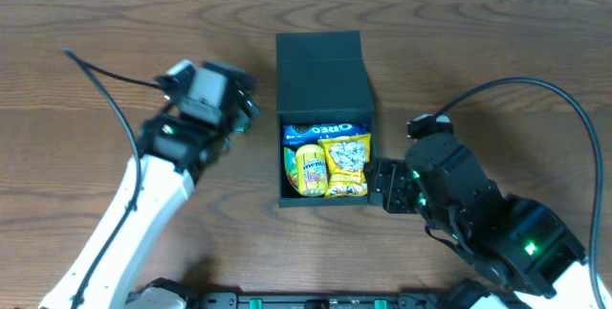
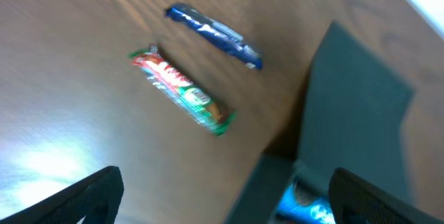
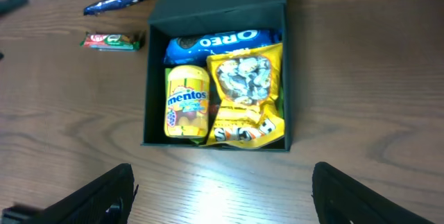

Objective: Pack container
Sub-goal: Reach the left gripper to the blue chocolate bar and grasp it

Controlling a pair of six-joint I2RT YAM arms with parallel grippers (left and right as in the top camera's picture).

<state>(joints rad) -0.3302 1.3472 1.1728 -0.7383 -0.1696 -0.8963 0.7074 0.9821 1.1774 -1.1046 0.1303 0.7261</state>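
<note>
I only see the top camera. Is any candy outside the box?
Observer: Yes. The left wrist camera shows a blue bar and a red-and-green bar lying beside the box.
Operator: What does the yellow tub inside say?
Observer: The right wrist camera reads "mentos" on the tub.
Operator: Is the left gripper holding something?
Observer: No. In its own camera the left gripper has its fingers wide apart with nothing between them.
</note>
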